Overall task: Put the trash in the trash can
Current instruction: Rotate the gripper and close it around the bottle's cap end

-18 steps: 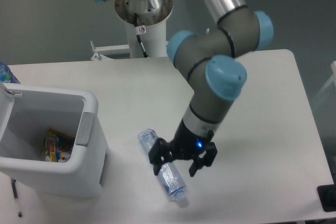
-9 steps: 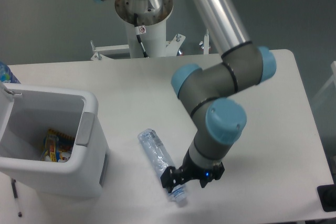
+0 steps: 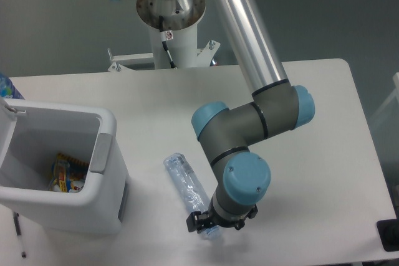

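Camera view, fixed and looking down: the bottle (image 3: 187, 186) lies flat on the white counter (image 3: 324, 154), slanting from upper left to lower right, just right of the bin (image 3: 106, 210) without touching it. Its lower end sits under the hand (image 3: 211, 223), whose dark fingers (image 3: 193, 222) stand on either side of that end. The wrist's blue cap (image 3: 246, 179) hides most of the hand, but the fingers stand spread open and do not grip the plastic.

Inside the bin, colourful wrappers (image 3: 67, 174) lie on the floor of it; a grey handle panel (image 3: 101, 144) faces the bottle. The arm (image 3: 243, 42) runs down from the pedestal (image 3: 169, 10) at the counter's far edge. A blue-patterned object (image 3: 7, 86) pokes in at the left edge behind the bin.
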